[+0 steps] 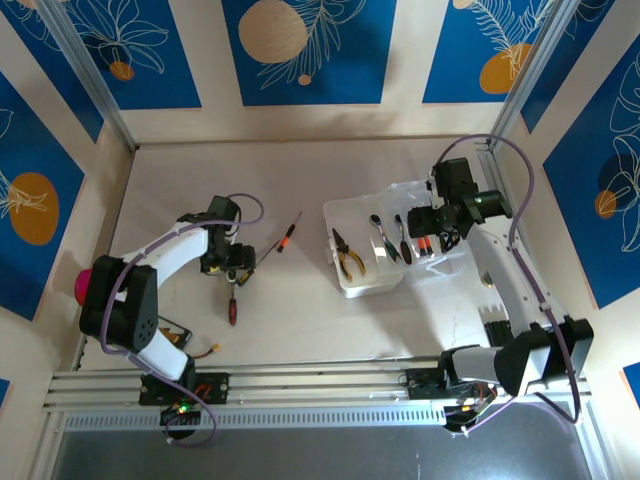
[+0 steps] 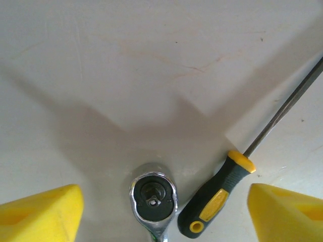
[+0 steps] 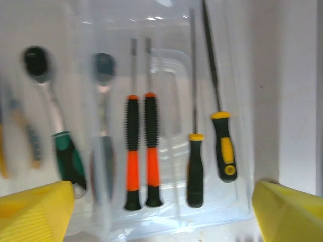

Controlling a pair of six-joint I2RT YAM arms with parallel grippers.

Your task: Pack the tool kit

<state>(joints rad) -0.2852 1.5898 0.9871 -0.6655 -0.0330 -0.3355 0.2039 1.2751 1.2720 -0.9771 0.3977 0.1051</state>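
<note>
While over kit (image 3: 171, 161), right hand (image 3: 162, 212) wide (empty).

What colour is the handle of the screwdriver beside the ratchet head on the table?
Black with yellow patches; the screwdriver shows best in the left wrist view.

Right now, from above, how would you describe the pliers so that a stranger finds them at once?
Find the clear plastic case lying open on the right half of the table. Inside it, the pliers lie nearest its left wall. Only they have two yellow handles that spread apart; the ratchet wrench beside them has one straight handle.
</note>
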